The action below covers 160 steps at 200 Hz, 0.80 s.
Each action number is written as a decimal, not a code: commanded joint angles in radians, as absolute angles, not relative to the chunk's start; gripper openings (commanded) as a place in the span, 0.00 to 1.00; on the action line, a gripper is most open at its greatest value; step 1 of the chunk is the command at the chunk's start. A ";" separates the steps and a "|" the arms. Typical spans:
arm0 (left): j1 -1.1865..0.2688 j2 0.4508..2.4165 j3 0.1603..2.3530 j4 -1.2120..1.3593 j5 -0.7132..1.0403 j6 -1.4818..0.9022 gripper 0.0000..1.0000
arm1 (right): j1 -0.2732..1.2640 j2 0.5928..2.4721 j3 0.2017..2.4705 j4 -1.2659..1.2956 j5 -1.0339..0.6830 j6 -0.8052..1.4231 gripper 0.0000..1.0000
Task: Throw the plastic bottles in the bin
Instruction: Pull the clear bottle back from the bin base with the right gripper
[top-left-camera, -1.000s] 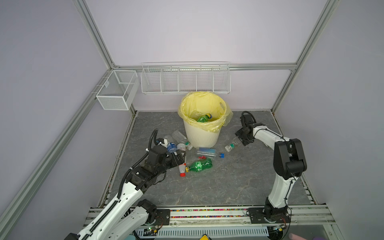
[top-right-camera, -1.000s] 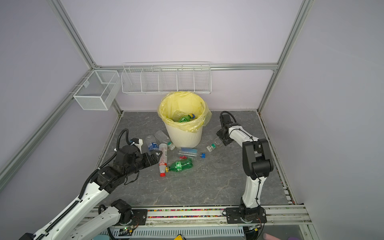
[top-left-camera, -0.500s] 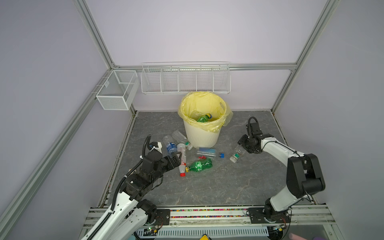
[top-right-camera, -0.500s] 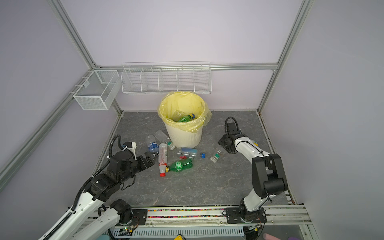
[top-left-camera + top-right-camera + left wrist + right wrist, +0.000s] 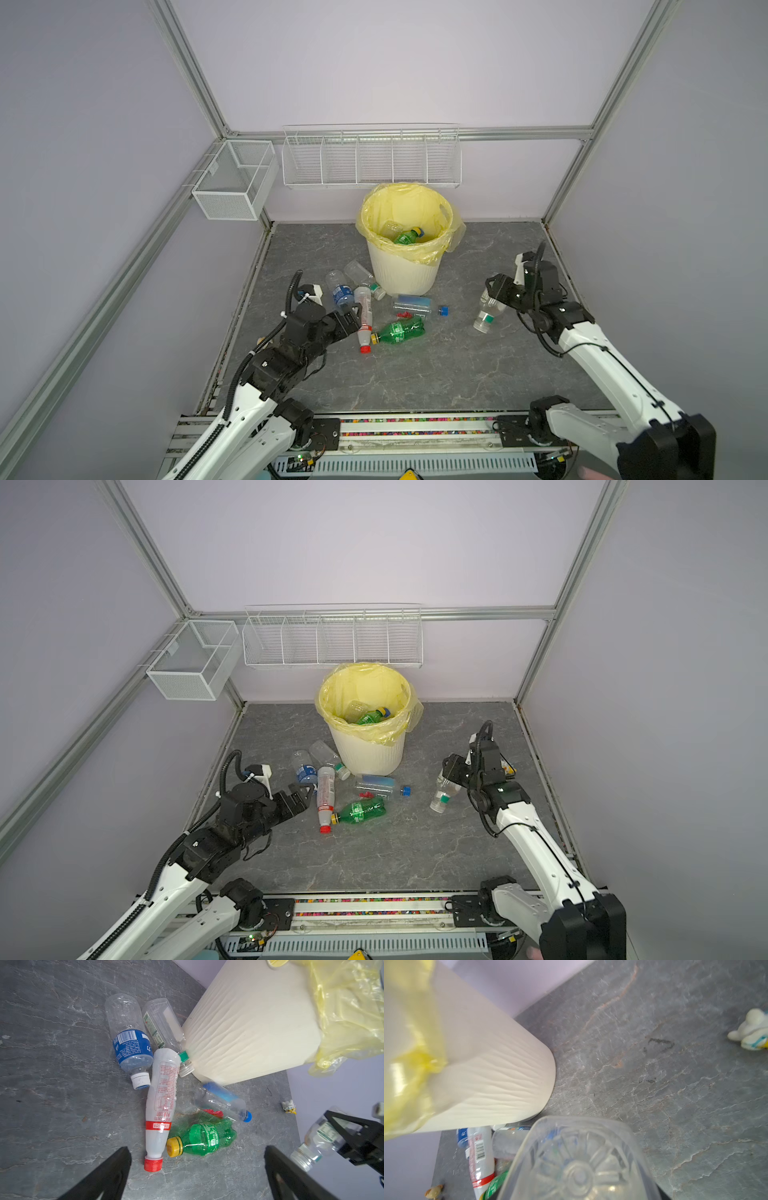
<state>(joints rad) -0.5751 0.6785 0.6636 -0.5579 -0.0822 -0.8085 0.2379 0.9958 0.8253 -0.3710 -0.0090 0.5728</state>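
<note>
While clamping a clear green-banded bottle (image 5: 486, 314) in the right gripper (image 5: 493, 296), holds the left gripper (image 5: 349, 318) wide, red-capped bottle (image 5: 365, 316) just ahead.

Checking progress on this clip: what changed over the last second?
The right gripper, shut on a clear bottle, drew back from the bin toward the robot's side, carrying the bottle along. The left gripper, open, barely shifted beside the floor bottles. Bin and lying bottles stayed put.
</note>
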 commanded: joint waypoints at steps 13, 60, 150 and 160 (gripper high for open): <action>-0.574 0.720 0.647 -0.505 -0.097 -0.831 1.00 | 0.241 0.908 0.824 -0.472 -0.031 0.466 0.07; -0.574 0.772 0.633 -0.437 -0.110 -0.846 1.00 | 0.241 0.946 0.924 -0.623 -0.138 0.415 0.07; -0.574 0.785 0.627 -0.439 -0.151 -0.841 1.00 | 0.242 0.841 0.824 -0.496 -0.363 0.474 0.07; -0.574 0.788 0.629 -0.439 -0.149 -0.839 1.00 | 0.241 0.829 0.809 -0.470 -0.365 0.482 0.07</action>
